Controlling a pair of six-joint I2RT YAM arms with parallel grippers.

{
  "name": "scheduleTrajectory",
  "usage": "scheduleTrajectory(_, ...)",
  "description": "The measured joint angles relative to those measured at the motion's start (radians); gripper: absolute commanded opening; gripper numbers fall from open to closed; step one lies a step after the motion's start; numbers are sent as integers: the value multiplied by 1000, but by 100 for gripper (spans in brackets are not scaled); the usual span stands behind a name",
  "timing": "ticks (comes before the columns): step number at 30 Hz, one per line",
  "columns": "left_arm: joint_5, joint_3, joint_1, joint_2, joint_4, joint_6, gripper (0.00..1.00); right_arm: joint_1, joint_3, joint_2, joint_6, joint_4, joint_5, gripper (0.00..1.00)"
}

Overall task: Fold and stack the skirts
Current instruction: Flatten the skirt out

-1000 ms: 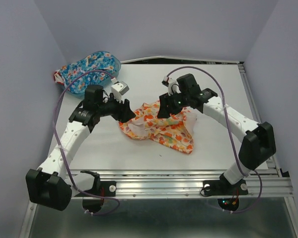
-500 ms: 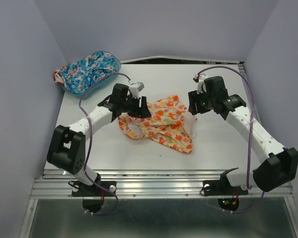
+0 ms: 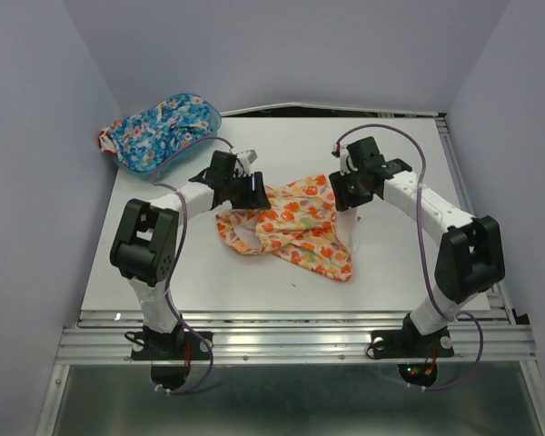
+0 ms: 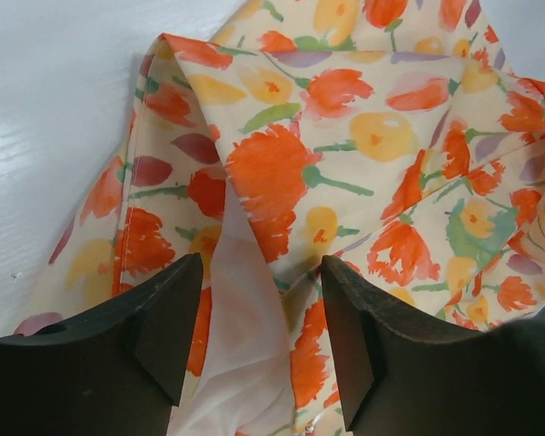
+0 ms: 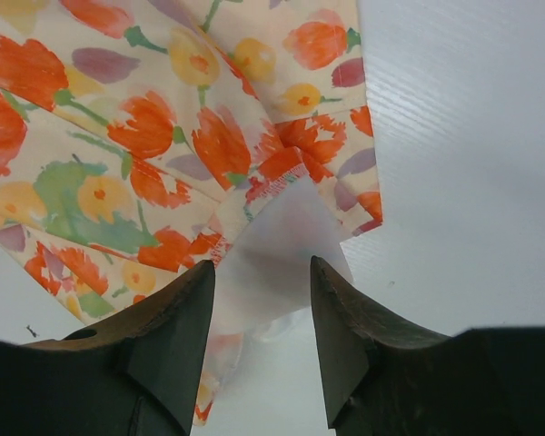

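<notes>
While the left end effector [image 4: 262, 268] and right end effector [image 5: 262, 272] are standing open, each is hovering above the cream skirt [image 3: 295, 227]; the blue skirt [image 3: 159, 127] is lying well beyond the left. Risk: pinching only white lining [image 4: 245, 363], dragging the skirt crooked.

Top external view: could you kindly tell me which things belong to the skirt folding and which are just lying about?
Belonging to the job: cream-yellow skirt, crumpled mid-table; blue floral skirt, bunched in the basket; left tool and right tool, both open over the cream-yellow skirt.

Just lying about: translucent blue basket; table.
</notes>
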Motion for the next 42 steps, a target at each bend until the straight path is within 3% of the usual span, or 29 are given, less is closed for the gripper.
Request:
scheduleTrajectory(8, 42, 0, -11, 33, 26, -16, 58, 0, 39, 49, 5, -7, -31, 51)
scheduleTrajectory(11, 52, 0, -19, 33, 43, -20, 47, 8, 39, 54, 9, -9, -33, 52)
scheduleTrajectory(17, 78, -2, -26, 33, 72, -29, 12, 61, 39, 88, 13, -8, -9, 49)
scheduleTrajectory(22, 112, -13, -26, 31, 101, -42, 1, 72, 48, 140, 21, -8, 45, 46)
scheduleTrajectory(27, 130, -28, -36, -8, 107, -53, 0, 72, 55, 183, 8, -6, 152, 34)
scheduleTrajectory(31, 149, -49, -45, -93, 112, -53, 0, 72, 55, 186, -15, -6, 226, 12)
scheduleTrajectory(34, 156, -55, -50, -164, 111, -47, 0, 72, 55, 186, -40, -7, 285, 1)
scheduleTrajectory(42, 143, -87, -48, -326, 35, 54, 0, -7, 63, 160, -72, -65, 316, 1)
